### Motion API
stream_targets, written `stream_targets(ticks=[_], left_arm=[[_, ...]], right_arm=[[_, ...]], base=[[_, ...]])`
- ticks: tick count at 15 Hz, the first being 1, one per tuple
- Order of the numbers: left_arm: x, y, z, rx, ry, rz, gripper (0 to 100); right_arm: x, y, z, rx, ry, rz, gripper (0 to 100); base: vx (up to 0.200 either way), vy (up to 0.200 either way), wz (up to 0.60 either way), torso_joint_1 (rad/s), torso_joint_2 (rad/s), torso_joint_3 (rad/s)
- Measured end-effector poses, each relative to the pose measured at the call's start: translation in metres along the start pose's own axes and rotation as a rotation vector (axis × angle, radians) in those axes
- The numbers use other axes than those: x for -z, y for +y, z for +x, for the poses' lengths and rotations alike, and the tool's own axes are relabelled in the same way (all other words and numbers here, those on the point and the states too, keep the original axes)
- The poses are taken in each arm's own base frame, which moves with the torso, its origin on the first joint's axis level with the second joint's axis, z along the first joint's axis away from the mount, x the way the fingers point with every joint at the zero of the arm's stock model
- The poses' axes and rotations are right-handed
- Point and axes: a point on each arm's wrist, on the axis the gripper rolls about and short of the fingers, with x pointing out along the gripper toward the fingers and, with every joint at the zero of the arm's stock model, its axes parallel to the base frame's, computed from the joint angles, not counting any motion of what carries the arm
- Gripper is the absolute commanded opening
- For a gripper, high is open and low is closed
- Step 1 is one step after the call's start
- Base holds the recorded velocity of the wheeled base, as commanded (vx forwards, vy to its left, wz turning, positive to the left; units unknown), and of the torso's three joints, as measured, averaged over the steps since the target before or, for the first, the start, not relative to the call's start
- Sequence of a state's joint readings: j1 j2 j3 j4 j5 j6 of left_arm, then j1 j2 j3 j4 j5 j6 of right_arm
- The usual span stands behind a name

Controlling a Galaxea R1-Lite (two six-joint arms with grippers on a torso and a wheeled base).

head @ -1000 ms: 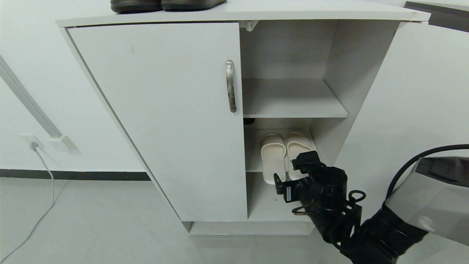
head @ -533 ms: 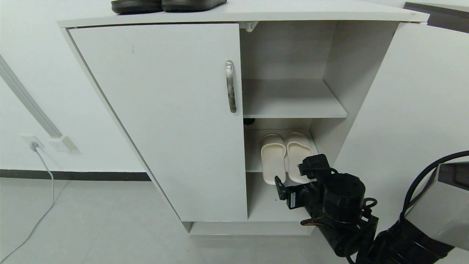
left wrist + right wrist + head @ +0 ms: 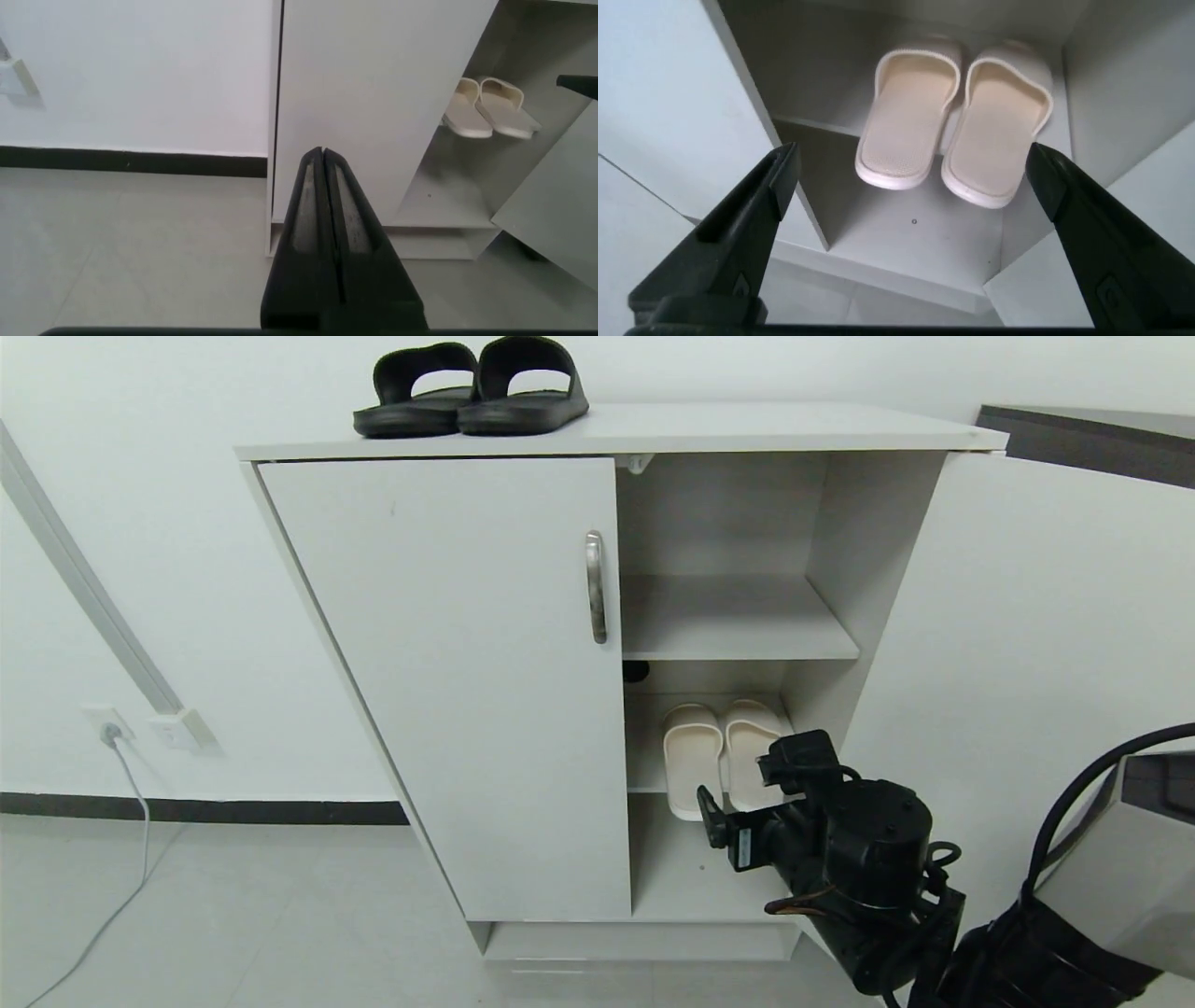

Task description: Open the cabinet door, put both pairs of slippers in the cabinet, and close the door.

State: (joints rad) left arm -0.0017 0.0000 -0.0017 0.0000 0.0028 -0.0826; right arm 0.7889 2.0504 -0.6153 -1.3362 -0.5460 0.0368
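A pair of black slippers (image 3: 471,392) lies on top of the white cabinet (image 3: 794,427). A cream pair (image 3: 719,751) lies side by side on the cabinet's lower shelf, behind the open right door (image 3: 1036,644). In front of that shelf and just outside it, my right gripper (image 3: 744,784) is open and holds nothing. The right wrist view shows the cream slippers (image 3: 957,121) beyond the spread fingers (image 3: 752,229). My left gripper (image 3: 323,187) is shut and holds nothing, low above the floor, facing the closed left door (image 3: 374,84); the cream pair (image 3: 491,105) shows off to one side.
The closed left door has a metal handle (image 3: 596,586). An upper shelf (image 3: 738,625) sits above the cream pair. A wall socket with a hanging cable (image 3: 112,733) is at the left. Tiled floor (image 3: 233,915) spreads out before the cabinet.
The head camera has shifted, bringing the black slippers fully into view. My open right gripper has drawn back a little from the cream slippers.
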Motion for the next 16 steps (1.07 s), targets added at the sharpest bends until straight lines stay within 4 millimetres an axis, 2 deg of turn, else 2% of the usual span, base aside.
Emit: stream_targets(ticks=[2,5,7,16], left_arm=[[0.0,0.0,0.0,0.0,0.0,0.0,0],[0.0,0.0,0.0,0.0,0.0,0.0,0],[0.0,0.0,0.0,0.0,0.0,0.0,0],[0.0,0.0,0.0,0.0,0.0,0.0,0]], right_arm=[[0.002,0.0,-0.003,-0.021,0.007,-0.003,100],[0.006,0.003,-0.023,-0.185,0.004,-0.009,100],[0.006,0.003,-0.031,-0.206,-0.003,-0.041,100],[0.007,0.005,-0.037,-0.221,-0.002,-0.046,100]], base=[[0.0,0.0,0.0,0.0,0.0,0.0],[0.0,0.0,0.0,0.0,0.0,0.0],[0.0,0.0,0.0,0.0,0.0,0.0],[0.0,0.2,0.0,0.002,0.0,0.005]])
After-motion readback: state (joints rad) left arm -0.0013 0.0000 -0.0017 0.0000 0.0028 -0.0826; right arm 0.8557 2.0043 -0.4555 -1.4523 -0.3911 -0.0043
